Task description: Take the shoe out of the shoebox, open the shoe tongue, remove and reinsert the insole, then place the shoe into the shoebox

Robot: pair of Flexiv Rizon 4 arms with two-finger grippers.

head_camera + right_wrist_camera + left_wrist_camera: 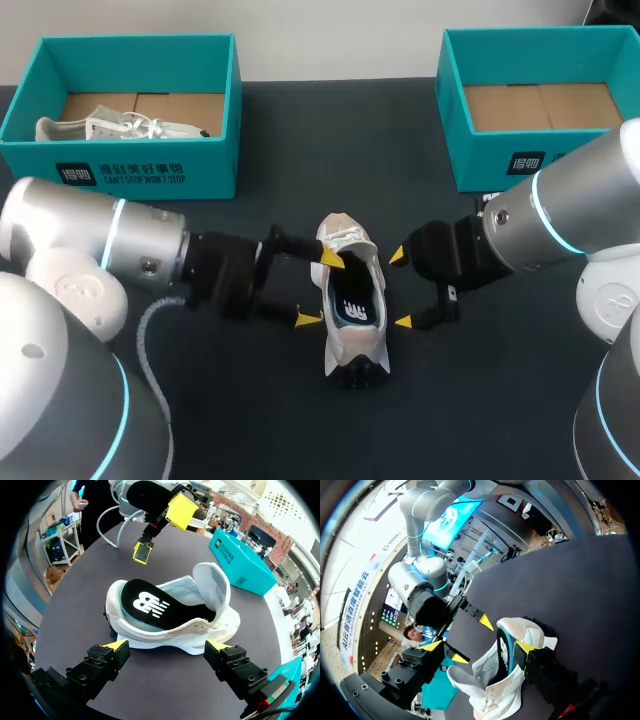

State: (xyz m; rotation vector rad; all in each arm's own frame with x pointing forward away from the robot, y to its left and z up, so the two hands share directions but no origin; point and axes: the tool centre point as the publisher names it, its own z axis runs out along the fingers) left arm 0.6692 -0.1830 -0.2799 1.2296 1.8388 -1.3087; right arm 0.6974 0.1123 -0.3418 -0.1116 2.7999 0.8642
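Head view – worktop (480, 410) holds shoe (345, 345) at centre, tongue (345, 228) open. Insole (357, 305) step in hand, heel end sits high. Left fingers (308, 319) wide, one tip at tongue; right fingers (404, 321) wide beside shoe. Next – pinch insole edge.

Overhead head, opposed close wrists, shared shoe (355, 310)

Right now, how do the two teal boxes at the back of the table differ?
The left box holds a white shoe on its cardboard floor; the right box shows only bare cardboard. The left box's front is in full view; part of the right box's front is hidden behind the right arm. Both are teal, open-topped and alike in shape.
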